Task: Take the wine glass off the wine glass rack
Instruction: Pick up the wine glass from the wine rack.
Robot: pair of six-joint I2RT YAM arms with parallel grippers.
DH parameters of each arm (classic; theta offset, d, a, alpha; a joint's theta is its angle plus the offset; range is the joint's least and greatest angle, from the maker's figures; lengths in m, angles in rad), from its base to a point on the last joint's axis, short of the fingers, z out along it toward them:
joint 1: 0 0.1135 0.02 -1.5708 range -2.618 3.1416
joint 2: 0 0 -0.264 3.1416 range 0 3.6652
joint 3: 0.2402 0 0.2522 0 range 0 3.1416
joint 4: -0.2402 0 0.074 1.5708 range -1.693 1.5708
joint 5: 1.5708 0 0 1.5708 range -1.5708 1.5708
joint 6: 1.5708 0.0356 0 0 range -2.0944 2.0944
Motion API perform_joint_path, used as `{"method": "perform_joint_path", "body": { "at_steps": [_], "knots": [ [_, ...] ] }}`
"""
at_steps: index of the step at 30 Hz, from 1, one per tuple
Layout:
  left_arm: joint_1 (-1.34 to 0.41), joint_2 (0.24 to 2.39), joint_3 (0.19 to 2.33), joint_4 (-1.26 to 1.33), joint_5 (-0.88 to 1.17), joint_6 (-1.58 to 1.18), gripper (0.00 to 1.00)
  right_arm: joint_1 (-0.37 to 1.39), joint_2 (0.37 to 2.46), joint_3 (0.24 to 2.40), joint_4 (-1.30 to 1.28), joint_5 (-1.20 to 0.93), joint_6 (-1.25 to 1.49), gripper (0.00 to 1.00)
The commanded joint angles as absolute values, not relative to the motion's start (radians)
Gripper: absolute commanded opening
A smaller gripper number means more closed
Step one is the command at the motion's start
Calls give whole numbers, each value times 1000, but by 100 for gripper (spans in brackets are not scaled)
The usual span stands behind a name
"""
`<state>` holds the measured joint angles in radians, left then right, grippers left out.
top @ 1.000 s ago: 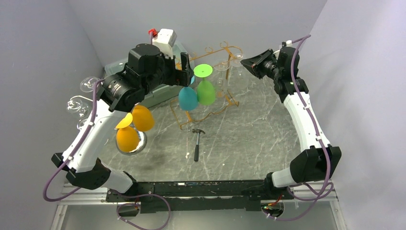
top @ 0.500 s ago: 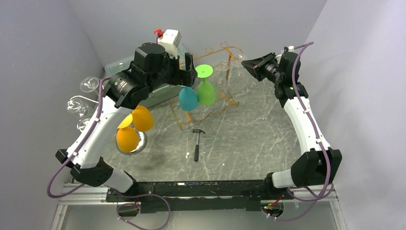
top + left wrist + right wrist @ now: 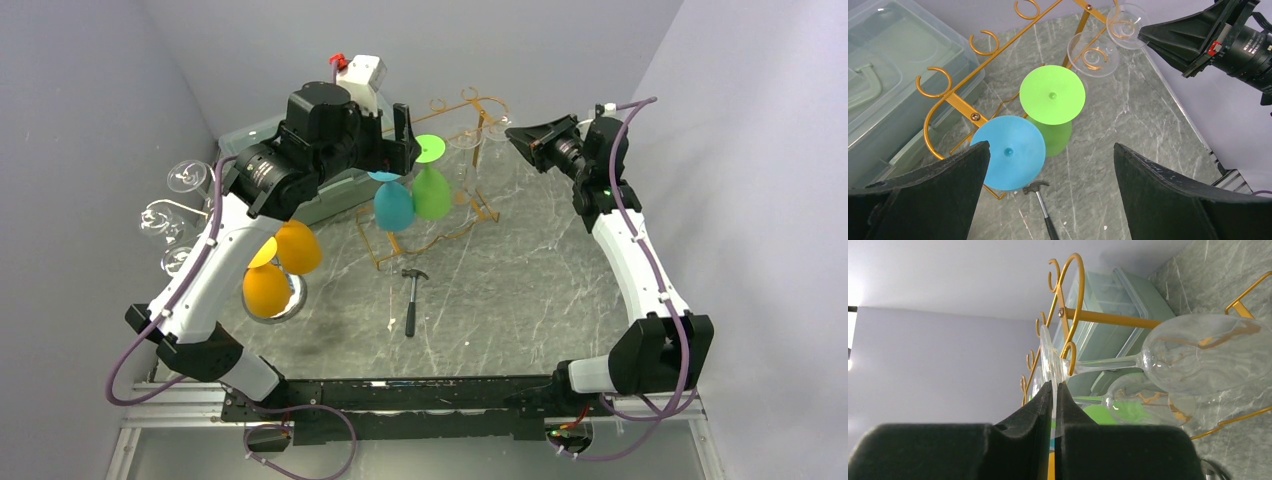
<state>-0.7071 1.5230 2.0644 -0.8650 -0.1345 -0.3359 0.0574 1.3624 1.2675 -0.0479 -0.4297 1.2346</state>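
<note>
**Right gripper (image 3: 1054,386) pinches a clear wine glass (image 3: 1208,355)**

The right gripper is clamped on the thin foot of the wine glass, which hangs on the gold wine glass rack (image 3: 1108,317) near the tabletop's (image 3: 500,290) far edge. The left gripper (image 3: 1050,146), spread wide, hovers over the blue glass (image 3: 1008,160) and green glass (image 3: 1052,95).

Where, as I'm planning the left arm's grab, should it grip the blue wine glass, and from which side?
Probably the foot's rim: the blue wine glass hangs upside down on the rack, flat foot up, stem hidden beneath. Come from above, on the side away from the gold rail, where the rim is bare. The left pincer is open.
</note>
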Motion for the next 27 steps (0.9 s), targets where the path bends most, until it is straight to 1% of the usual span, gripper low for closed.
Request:
{"method": "perform_joint_path", "body": {
  "at_steps": [1,15,16,17,18,19,27],
  "knots": [
    [-704,1534,2110,-805,-105,-351,99,48,1306,1263,51,-455,1240,0],
    [-702,1553,2123,-790,-91,-362,99,46,1300,1269,77,-455,1240,0],
    [-703,1555,2124,-789,-88,-362,99,46,1299,1266,81,-228,620,48],
    [-701,1557,2124,-788,-88,-363,99,46,1300,1263,90,-434,1317,3],
    [-702,1558,2125,-786,-87,-363,99,47,1302,1265,91,-462,1406,0],
    [-701,1558,2125,-786,-84,-366,99,47,1301,1265,90,-465,1417,0],
    [-700,1559,2119,-779,-72,-371,99,47,1293,1263,84,-464,1419,0]
  ]
}}
